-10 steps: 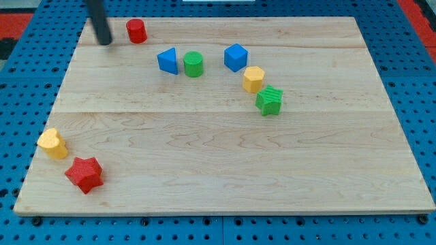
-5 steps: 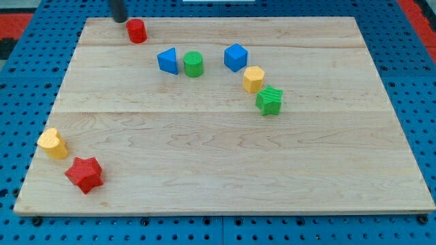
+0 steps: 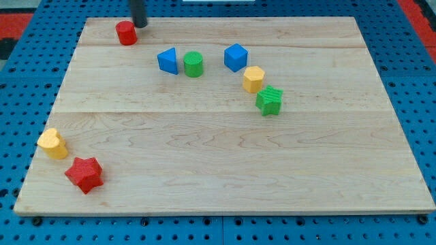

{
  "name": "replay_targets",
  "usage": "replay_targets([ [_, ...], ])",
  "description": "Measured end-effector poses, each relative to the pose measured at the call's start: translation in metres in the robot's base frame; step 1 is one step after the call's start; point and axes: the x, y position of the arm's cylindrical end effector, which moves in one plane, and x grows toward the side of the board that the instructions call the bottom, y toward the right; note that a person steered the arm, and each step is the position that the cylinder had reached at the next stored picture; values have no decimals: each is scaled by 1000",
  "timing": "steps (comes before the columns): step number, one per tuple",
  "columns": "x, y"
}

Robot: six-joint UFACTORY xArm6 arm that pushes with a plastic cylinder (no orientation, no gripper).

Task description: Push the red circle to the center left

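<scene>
I'm seeing no readable text, labels, brands, numbers or signs anywhere in the camera view. Nothing is showing as lettering on the desk (image 3: pixel 225 170), on any of the coloured blocks, or on the rod.
</scene>
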Motion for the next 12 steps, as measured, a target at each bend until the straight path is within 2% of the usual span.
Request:
replay_targets([
  [1,55,-13],
  [2,70,-12],
  [3,39,-15],
  [4,41,-39],
  [6,87,-47],
  [8,77,-67],
  [9,132,-55],
  [10,139,-56],
  [11,120,-90],
  [12,163,-109],
])
